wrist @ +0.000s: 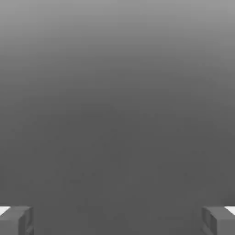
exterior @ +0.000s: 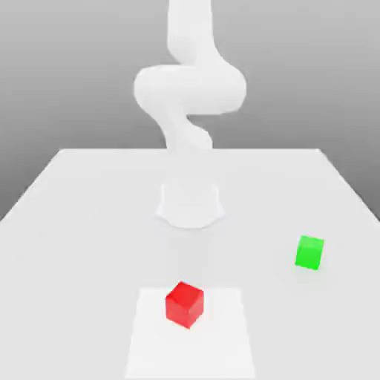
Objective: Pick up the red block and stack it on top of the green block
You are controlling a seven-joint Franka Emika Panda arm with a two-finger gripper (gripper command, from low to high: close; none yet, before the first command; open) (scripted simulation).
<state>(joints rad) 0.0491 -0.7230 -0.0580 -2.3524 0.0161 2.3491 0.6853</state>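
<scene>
No text, label, brand, number or sign can be read on the red block, the green block, the arm, the table or the white patch. The gripper's fingers look unmarked too, though their shaded faces are perhaps too dim to tell.

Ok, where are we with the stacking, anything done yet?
Nothing looks stacked: the red block sits on the pale square, and the green block stands apart on the table. Nothing is in hand; the fingers are wide open with no block between them. Left: grasp the red block, lift it and set it on the green one.
</scene>
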